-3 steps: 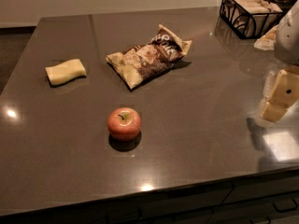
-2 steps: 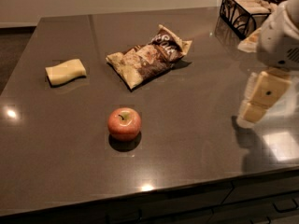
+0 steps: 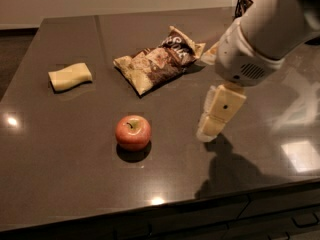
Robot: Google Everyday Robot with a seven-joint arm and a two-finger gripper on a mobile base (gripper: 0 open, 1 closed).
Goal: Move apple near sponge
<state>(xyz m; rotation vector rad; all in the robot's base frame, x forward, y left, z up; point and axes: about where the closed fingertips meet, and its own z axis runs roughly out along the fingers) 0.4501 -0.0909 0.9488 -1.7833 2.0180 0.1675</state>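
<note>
The apple (image 3: 133, 132), red-orange with a yellowish patch around its stem, sits on the dark countertop (image 3: 75, 174) near the front. The pale yellow sponge (image 3: 70, 77) lies flat at the far left, well apart from the apple. My gripper (image 3: 216, 118) hangs from the white arm to the right of the apple, well above the countertop, about an apple and a half's width away from it. It holds nothing.
A brown-and-tan snack bag (image 3: 159, 60) lies behind the apple, between sponge and arm. A dark wire basket (image 3: 244, 1) stands at the back right, mostly hidden by the arm. The counter's front edge runs just below the apple.
The arm has swung in from the right edge towards the left, bringing the gripper much closer to the apple. The apple, sponge and bag have not moved.
</note>
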